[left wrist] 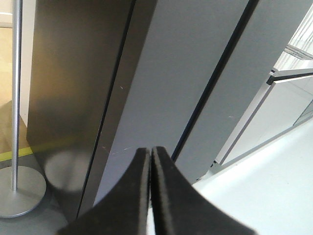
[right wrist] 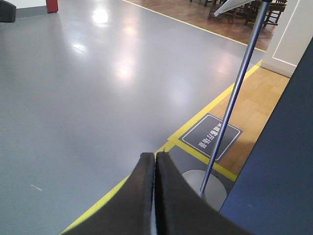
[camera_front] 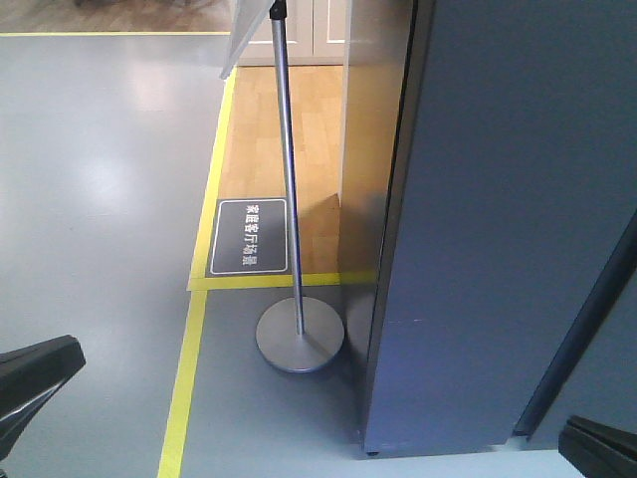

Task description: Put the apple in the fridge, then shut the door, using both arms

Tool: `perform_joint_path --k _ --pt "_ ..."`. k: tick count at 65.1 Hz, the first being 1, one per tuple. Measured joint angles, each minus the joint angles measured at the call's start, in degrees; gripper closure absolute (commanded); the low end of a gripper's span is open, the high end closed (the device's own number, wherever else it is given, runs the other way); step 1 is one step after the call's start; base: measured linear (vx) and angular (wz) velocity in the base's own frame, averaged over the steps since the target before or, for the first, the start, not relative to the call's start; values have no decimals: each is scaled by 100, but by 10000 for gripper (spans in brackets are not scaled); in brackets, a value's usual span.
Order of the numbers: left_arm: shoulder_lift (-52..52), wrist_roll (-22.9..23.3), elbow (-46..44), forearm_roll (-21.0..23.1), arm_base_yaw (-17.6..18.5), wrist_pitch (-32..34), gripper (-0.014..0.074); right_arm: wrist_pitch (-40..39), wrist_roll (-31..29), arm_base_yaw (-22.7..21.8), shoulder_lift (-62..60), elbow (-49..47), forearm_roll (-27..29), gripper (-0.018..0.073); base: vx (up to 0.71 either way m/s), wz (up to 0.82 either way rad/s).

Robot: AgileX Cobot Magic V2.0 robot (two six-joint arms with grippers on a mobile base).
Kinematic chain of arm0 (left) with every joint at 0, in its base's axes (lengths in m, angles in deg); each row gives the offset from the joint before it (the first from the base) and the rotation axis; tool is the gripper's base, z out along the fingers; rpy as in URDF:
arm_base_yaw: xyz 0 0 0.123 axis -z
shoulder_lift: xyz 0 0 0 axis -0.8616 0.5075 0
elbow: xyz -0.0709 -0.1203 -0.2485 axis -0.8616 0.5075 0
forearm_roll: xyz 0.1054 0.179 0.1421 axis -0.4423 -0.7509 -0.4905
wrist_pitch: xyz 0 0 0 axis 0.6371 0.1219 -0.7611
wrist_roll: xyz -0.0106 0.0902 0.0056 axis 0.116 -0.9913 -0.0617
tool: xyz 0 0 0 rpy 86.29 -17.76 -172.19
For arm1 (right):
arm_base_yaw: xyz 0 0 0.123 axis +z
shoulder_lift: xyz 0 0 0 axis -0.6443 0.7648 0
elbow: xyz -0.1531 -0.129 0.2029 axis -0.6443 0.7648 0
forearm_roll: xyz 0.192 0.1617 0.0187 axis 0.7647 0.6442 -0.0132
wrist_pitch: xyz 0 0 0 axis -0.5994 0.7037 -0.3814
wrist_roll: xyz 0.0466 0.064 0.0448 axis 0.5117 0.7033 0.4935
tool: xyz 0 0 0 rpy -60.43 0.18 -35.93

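Apparently nothing is in hand: the left gripper [left wrist: 150,161], a pair of black tapered fingers, has them pressed flat together with nothing between, and the right gripper [right wrist: 155,166] is pressed together the same way, likewise empty. The glossy red apple appears in none of the three views, so where it lies cannot be told. The tall dark grey fridge [camera_front: 498,229] fills the right side of the front view, showing only flat outer panels. In the left wrist view a dark seam runs between two grey panels, and no white interior is visible, so the tall flat grey door [left wrist: 166,88] looks shut from here, though I cannot be certain. Just beside the fridge stands a slim metal pole [camera_front: 289,169] on a round grey base, near the yellow floor tape [camera_front: 184,388] and a dark floor sign [camera_front: 251,236]. By my judgement the task stands at its end. The next move calls for drawing both arms back and leaving the door shut.
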Motion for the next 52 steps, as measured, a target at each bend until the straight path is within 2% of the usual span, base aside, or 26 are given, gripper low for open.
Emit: perform_joint_path --k 21,25,29,33,39,44,47,52 --pt "0 49 2 89 0 5 604 0 0 0 0 0 0 566 0 0" --pt "0 152 2 427 0 5 604 0 0 0 0 0 0 566 0 0" --pt "0 233 2 1094 0 -1 604 0 0 0 0 0 0 566 0 0" --pt "0 255 2 1582 0 -9 604 0 0 0 0 0 0 566 0 0" --pt "0 111 2 1915 0 -72 604 6 0 0 0 0 0 566 0 0" --pt "0 -528 62 2185 0 -133 604 6 0 0 0 0 0 566 0 0" --pt "0 -1336 156 2505 0 -202 604 6 0 0 0 0 0 566 0 0" --pt "-12 -2873 373 3479 0 -486 604 13 0 0 0 0 0 566 0 0"
